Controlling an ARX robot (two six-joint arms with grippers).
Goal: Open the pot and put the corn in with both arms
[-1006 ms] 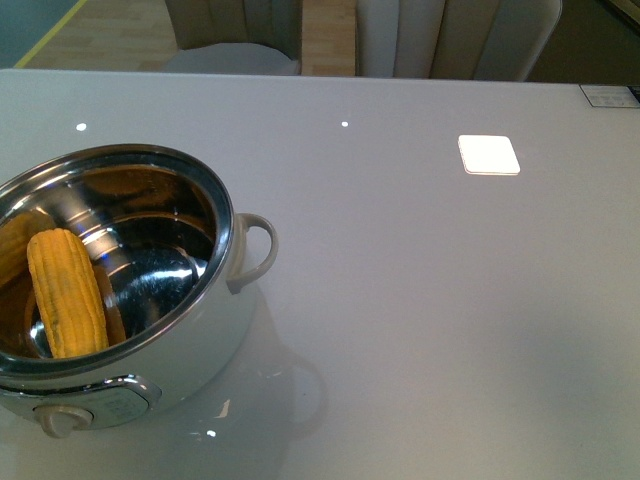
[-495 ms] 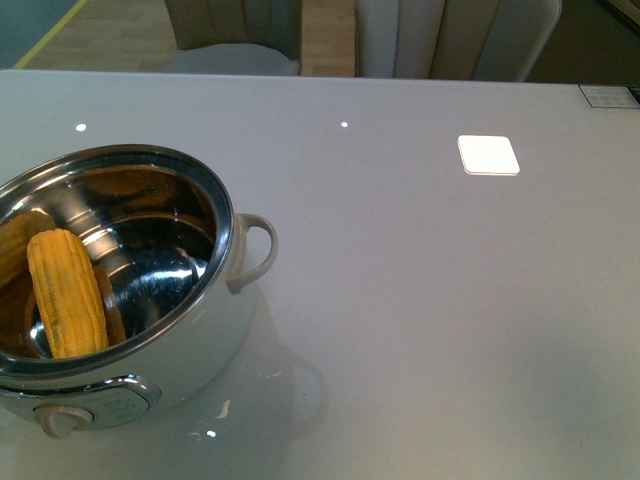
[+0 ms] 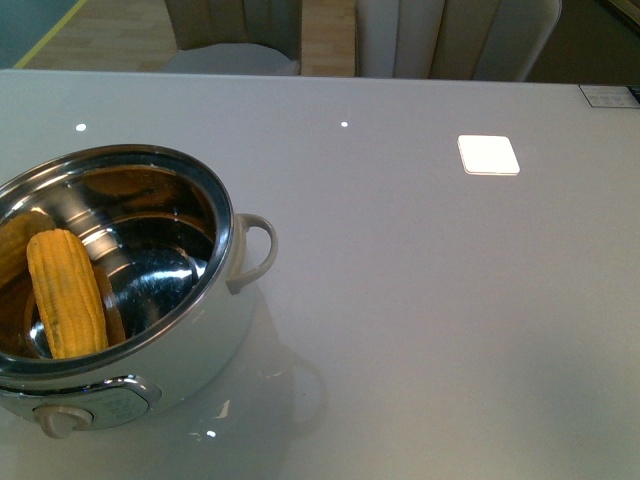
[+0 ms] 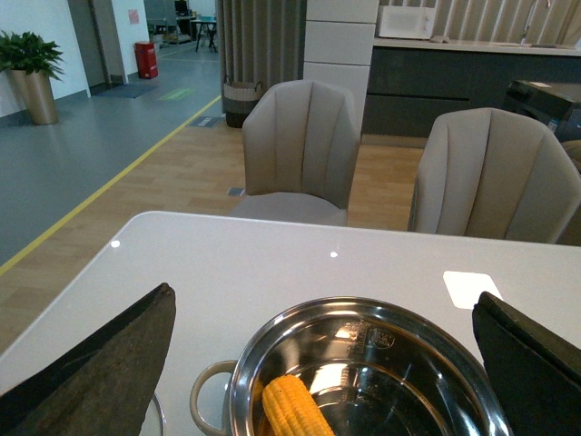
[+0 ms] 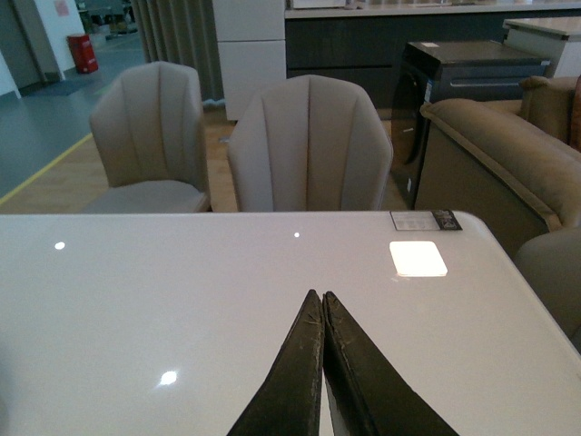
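No change vs prior frames: corn (image 3: 66, 292) at pot's (image 3: 226, 240) 9 o'clock. Left gripper (image 4: 327, 363) apart, right gripper (image 5: 322, 313) together; we judge task done.

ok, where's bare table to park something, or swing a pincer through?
Free: the whole stretch from the pot's side handle rightward to the table edge, and the strip between the pot and the far chairs. Crowded: only the near-left corner, filled by the pot with the corn inside.
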